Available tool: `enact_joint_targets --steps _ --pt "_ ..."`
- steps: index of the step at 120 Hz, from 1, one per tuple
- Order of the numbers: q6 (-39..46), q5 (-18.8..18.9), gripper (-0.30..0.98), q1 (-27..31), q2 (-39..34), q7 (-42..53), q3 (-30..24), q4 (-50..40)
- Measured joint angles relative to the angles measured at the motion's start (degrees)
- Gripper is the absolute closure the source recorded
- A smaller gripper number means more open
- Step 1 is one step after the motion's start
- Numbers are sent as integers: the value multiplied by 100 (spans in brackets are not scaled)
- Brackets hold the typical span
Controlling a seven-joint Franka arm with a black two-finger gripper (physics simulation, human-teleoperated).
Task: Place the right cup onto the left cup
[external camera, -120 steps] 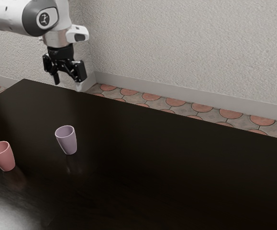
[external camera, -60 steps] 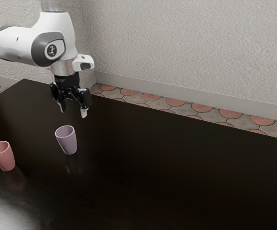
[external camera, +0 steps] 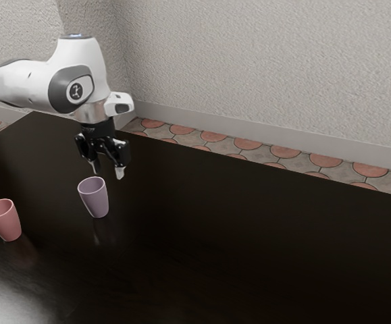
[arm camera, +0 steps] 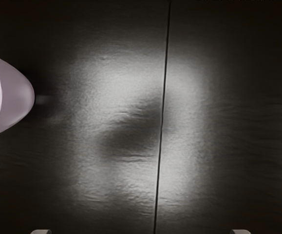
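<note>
In the exterior view I see the gripper (external camera: pixel 107 170) with its fingers spread and nothing between them, near the lilac cup (external camera: pixel 94 198). This cup stands upright on the table (external camera: pixel 249 236), well apart from the pink cup (external camera: pixel 3 220). I think the lilac one is to be lifted.

In the wrist view the lilac cup lies off to one side, outside the finger span; if the hand slides toward it too low, one finger could knock it over.
</note>
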Motion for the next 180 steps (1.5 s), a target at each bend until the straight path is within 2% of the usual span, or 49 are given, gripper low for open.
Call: enact_joint_targets --steps 13,53,88,118,180 --pt "59 -3 26 187 32 -4 -7 -23" --pt "257 15 30 1313 111 -8 -286 -184" --pt "443 26 32 1108 391 16 -320 -128" --pt "520 51 32 1222 433 43 -320 -70" --pt "576 15 32 1606 1247 240 -269 483"
